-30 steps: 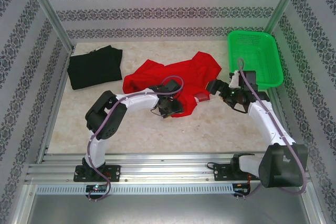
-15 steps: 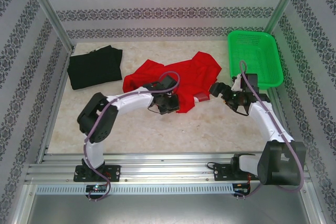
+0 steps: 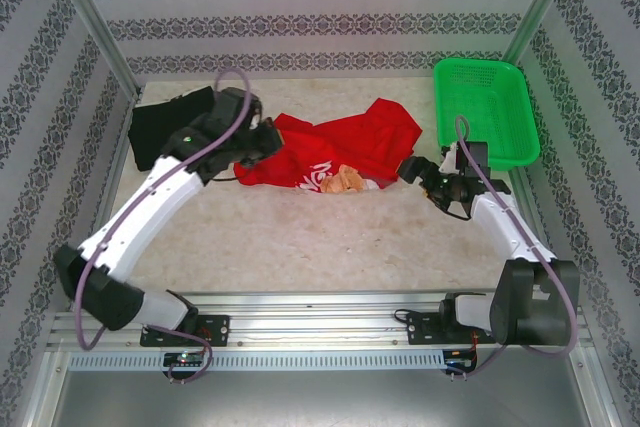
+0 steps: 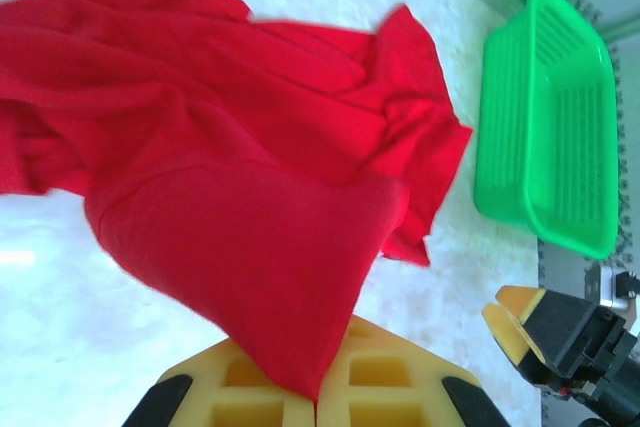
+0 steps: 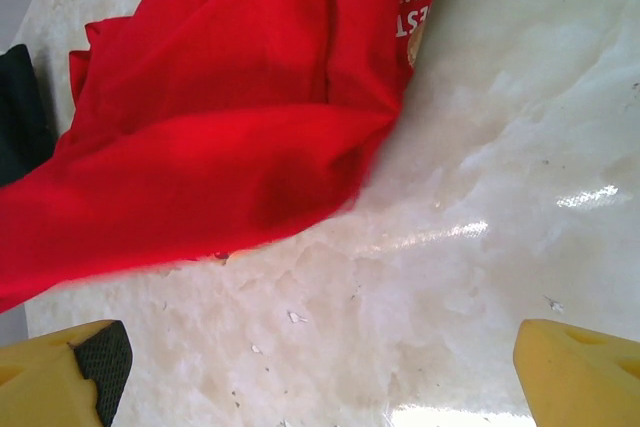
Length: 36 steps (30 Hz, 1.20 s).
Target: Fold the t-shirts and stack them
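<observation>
The red t-shirt (image 3: 365,137) lies crumpled at the table's middle back, its bear print and white lettering (image 3: 335,178) showing along the near edge. My left gripper (image 3: 262,142) is shut on a fold of the red t-shirt (image 4: 250,237) at its left end, and the cloth runs pinched between the yellow fingers (image 4: 400,387). The black t-shirt (image 3: 160,132) lies folded at the back left, partly behind my left arm. My right gripper (image 3: 410,169) stands open just right of the red t-shirt (image 5: 230,127), low over bare table, with nothing between its fingertips (image 5: 580,367).
A green mesh basket (image 3: 490,107) stands at the back right, close behind my right arm. Patterned walls and metal posts close in the table on three sides. Bare marble-like tabletop (image 3: 330,237) spreads in front of the shirts.
My left gripper shut on the red t-shirt and swung from its near middle to the back left, dragging the cloth and turning up the print. My right gripper barely moved.
</observation>
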Motion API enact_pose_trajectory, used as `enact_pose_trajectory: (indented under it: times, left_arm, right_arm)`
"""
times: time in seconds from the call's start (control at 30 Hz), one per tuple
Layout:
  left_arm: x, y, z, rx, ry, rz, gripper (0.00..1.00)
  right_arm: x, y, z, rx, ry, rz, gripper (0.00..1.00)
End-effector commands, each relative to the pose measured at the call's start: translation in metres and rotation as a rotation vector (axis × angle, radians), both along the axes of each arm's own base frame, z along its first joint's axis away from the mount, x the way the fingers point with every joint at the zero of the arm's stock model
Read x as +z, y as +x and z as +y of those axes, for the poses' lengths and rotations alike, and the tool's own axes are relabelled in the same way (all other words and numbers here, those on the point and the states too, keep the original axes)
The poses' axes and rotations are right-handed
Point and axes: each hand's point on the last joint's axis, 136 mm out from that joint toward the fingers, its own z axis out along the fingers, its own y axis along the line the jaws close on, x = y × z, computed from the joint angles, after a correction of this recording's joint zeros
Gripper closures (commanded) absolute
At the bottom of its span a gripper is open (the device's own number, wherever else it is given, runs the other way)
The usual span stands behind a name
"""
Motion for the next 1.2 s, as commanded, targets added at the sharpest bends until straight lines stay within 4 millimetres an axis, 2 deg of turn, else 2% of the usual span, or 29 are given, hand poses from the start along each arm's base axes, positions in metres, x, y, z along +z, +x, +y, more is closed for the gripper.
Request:
enact_pose_trajectory:
  times: [0.0,0.1,0.17,0.3,0.43,0.5,0.6,0.77,1.0,1.1,1.17]
  left_arm:
    - [-0.002,-0.025,0.044,0.055,0.119,0.018,1.0]
    - [0.0,-0.034,0.055,0.064,0.091,-0.008,1.0]
    - [0.0,-0.038,0.048,0.026,0.042,-0.034,1.0]
    - [-0.018,-0.054,0.047,-0.024,0.021,-0.035,1.0]
    - [-0.014,-0.081,0.071,0.021,0.033,-0.074,1.0]
    - [-0.018,-0.096,0.085,0.053,0.026,-0.078,1.0]
    - [-0.03,-0.115,0.1,0.082,0.045,-0.056,1.0]
    - [-0.04,-0.134,0.122,0.138,0.098,-0.04,1.0]
    - [-0.067,-0.143,0.124,0.178,0.048,-0.022,1.0]
    - [-0.071,-0.147,0.127,0.191,0.051,-0.021,1.0]
    - [-0.075,-0.15,0.129,0.195,0.057,-0.011,1.0]
  right_arm:
    - [-0.008,0.005,0.007,0.001,0.009,0.02,0.02]
    - [-0.021,0.008,0.014,0.009,-0.029,0.074,0.04]
    - [-0.024,0.014,0.02,0.007,-0.034,0.092,0.04]
    - [-0.025,0.032,0.03,0.0,-0.087,0.108,0.04]
    - [-0.017,0.047,0.025,-0.049,-0.109,0.091,0.05]
    - [-0.016,0.052,0.021,-0.07,-0.122,0.096,0.05]
    - [-0.025,0.056,0.013,-0.087,-0.183,0.148,0.06]
    - [-0.036,0.062,0.005,-0.106,-0.249,0.178,0.08]
    - [-0.048,0.071,0.036,-0.019,-0.244,0.187,0.15]
    - [-0.052,0.071,0.045,0.008,-0.252,0.198,0.22]
    - [-0.058,0.066,0.044,0.014,-0.283,0.231,0.25]
